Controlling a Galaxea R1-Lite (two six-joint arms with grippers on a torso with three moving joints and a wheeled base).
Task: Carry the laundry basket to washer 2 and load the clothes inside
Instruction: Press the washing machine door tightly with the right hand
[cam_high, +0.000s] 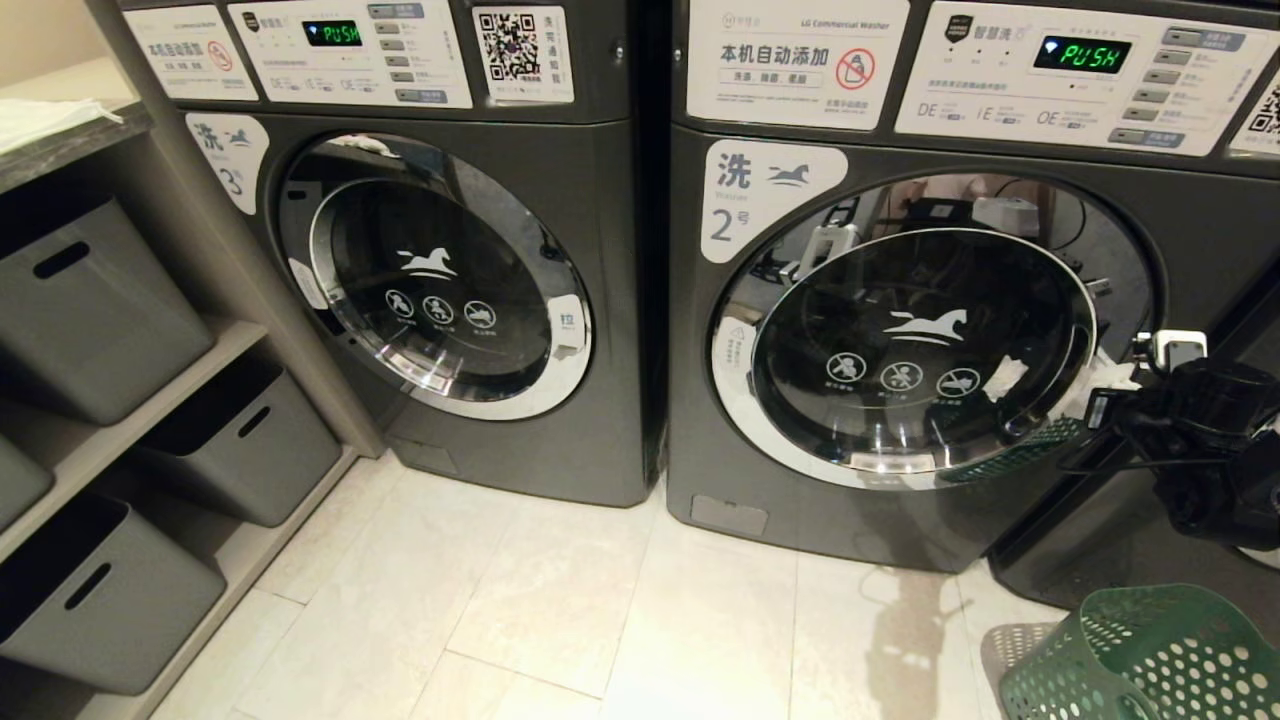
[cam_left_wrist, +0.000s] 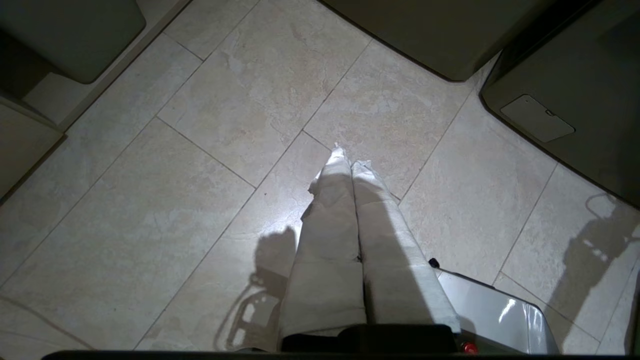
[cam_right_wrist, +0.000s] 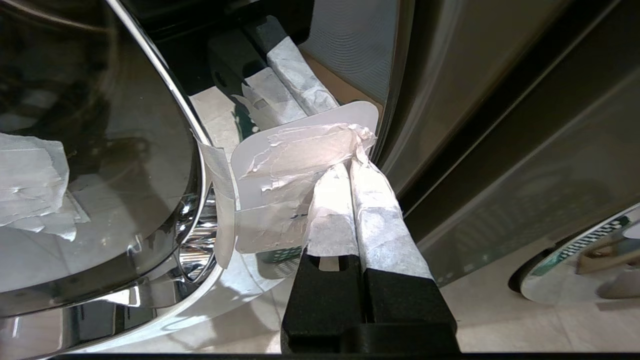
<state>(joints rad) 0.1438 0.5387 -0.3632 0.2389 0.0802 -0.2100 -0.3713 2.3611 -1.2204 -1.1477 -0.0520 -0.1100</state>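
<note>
Two closed grippers, neither holding anything. My right gripper (cam_right_wrist: 350, 167) has its taped fingers pressed together, tips against the paper-covered tab (cam_right_wrist: 300, 150) at the edge of washer 2's (cam_high: 900, 350) shut door. My left gripper (cam_left_wrist: 350, 165) hangs over the floor tiles, fingers together too.

My worry is that closed tips could slide off the tab's loose tape instead of hooking it, leaving the door shut. The laundry basket (cam_high: 1140, 650) sits on the floor to the right, near the arm, so a swinging door or elbow might knock it.

The right wrist view best shows the tab contact; the head view best shows the basket. I cannot see the clothes.
</note>
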